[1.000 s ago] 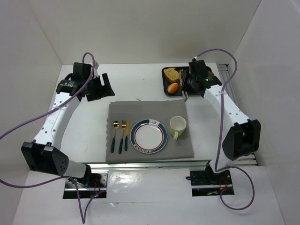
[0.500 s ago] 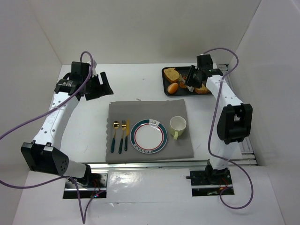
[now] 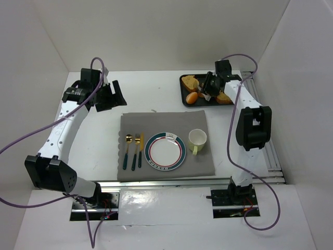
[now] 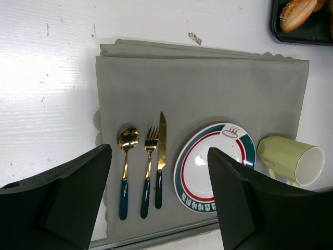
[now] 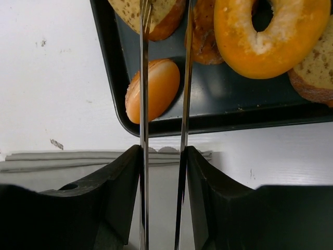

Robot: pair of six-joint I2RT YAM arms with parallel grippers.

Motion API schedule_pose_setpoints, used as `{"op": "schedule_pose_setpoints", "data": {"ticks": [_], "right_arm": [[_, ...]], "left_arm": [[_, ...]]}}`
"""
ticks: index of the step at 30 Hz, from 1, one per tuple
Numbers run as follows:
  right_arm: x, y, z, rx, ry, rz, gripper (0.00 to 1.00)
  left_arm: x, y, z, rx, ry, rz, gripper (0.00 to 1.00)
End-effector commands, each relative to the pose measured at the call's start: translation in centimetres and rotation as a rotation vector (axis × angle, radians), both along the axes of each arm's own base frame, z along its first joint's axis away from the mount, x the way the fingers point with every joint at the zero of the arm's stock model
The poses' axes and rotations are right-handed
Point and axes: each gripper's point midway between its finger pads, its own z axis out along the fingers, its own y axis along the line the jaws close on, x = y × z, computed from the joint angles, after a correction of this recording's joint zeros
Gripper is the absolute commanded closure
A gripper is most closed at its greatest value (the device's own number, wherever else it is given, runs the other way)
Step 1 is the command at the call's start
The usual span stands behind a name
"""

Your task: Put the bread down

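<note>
The white bench point(image 3: 156, 88) carried a grey placemat point(image 3: 166, 122) at its middle and a black tray point(image 5: 208, 122) at the far right corner, well apart from the empty plate point(image 3: 165, 152) where the bread would most likely go. All the bread lay on the tray: a bread slice point(image 3: 190, 82) at the far left, a sugared bagel point(image 5: 270, 31) to the right, and a small glazed roll point(image 5: 152, 88) against the tray's near left wall.

The left tool point(image 4: 158, 156) hung high over the setting, spread wide and holding nothing. The right tool point(image 5: 165, 15) hovered over the tray, its two thin metal blades parted only narrowly, with nothing pinched between them.

The main risk lay in that narrow gap. The left blade crossed the roll and both ran on over the crowded slice. A descent as they stood would probably land on top of the crust, or spear it, rather than straddle it.

The pieces sat close together, so a wider spread could nudge the bagel or catch two items at once.

Thin blades on a glazed roll also looked prone to slip, and a drop on the way could strike the pale green mug point(image 3: 197, 139) just beside the plate.
</note>
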Motion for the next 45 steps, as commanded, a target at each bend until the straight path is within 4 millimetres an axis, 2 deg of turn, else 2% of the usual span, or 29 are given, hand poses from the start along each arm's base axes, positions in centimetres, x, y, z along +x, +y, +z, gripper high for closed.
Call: {"op": "schedule_pose_setpoints", "data": {"ticks": [1,2,8,9,12,15,16,18,20,21,22,24,26,28,29,32,34,36,37,38,40,41,43,45], "right_arm": [[2.4,0.2,3.7,0.035,-0.129,-0.001,0.53],[3.1,-0.2,3.6,0.035,-0.134,-0.010,0.53],[3.7,-0.2,1.4,0.041,-0.076,0.005,0.52],[3.5,0.3,1.0,0.063,-0.065,0.027,0.52],[3.3,0.1,1.6,0.088,-0.084,0.028,0.57],[2.9,-0.2,2.9,0.105,-0.119,0.023,0.67],[2.3,-0.2,4.1,0.105,-0.137,0.024,0.75],[1.9,-0.4,5.5,0.101,-0.167,0.019,0.79],[1.1,-0.6,8.2,0.096,-0.219,0.013,0.81],[0.7,-0.7,8.7,0.096,-0.227,0.013,0.81],[0.3,-0.7,10.5,0.098,-0.264,0.015,0.81],[-0.6,-0.8,11.2,0.091,-0.260,0.020,0.83],[-1.5,-0.7,13.5,0.085,-0.300,0.043,0.83],[-2.7,-0.4,14.7,0.070,-0.311,0.066,0.83],[-3.9,0.3,15.6,0.068,-0.324,0.095,0.83],[-8.0,2.6,16.3,0.045,-0.320,0.213,0.84],[-11.2,5.2,15.5,0.038,-0.287,0.317,0.84],[-14.7,6.8,14.4,0.042,-0.241,0.419,0.84],[-16.8,7.5,13.5,0.046,-0.185,0.463,0.84],[-18.9,9.5,13.3,0.057,-0.165,0.534,0.84],[-22.7,10.7,12.8,0.077,-0.120,0.584,0.84],[-24.6,12.0,12.6,0.084,-0.097,0.634,0.84],[-28.0,12.6,11.1,0.088,-0.022,0.681,0.84],[-30.3,12.7,9.4,0.094,0.043,0.714,0.84]], "left_arm": [[0.7,0.0,0.7,-0.013,-0.031,0.003,0.13],[0.7,0.0,0.7,-0.013,-0.031,0.003,0.13],[0.8,-0.2,0.4,-0.025,-0.017,0.003,0.13],[0.8,-0.2,0.4,-0.025,-0.017,0.003,0.13],[0.8,-0.2,0.4,-0.025,-0.017,0.003,0.13],[0.8,-0.1,0.4,-0.018,-0.018,0.010,0.13],[1.0,-0.1,0.7,-0.019,-0.027,0.010,0.13],[1.0,-0.1,0.7,-0.019,-0.027,0.010,0.13],[0.8,-0.4,0.8,-0.033,-0.025,-0.004,0.13],[0.8,-0.4,0.8,-0.033,-0.025,-0.004,0.13],[0.8,-0.6,0.8,-0.040,-0.025,-0.010,0.13],[0.8,-0.8,0.9,-0.053,-0.021,-0.010,0.13],[0.9,-0.8,1.0,-0.054,-0.030,-0.011,0.13],[0.8,-0.8,0.6,-0.052,-0.020,-0.010,0.13],[0.7,-0.5,1.0,-0.043,-0.033,0.000,0.13],[0.7,-0.2,0.6,-0.031,-0.026,0.011,0.13],[0.9,0.8,0.5,-0.024,-0.027,0.043,0.13],[0.7,1.2,0.7,-0.032,-0.026,0.050,0.13],[0.8,1.6,0.7,-0.032,-0.026,0.059,0.13],[0.7,1.9,1.2,-0.033,-0.039,0.068,0.13],[0.6,2.2,1.5,-0.023,-0.050,0.079,0.13],[0.6,2.4,1.5,-0.014,-0.051,0.087,0.13],[0.4,2.4,1.5,-0.015,-0.053,0.087,0.13],[0.4,2.7,1.5,-0.014,-0.053,0.097,0.13]]}}
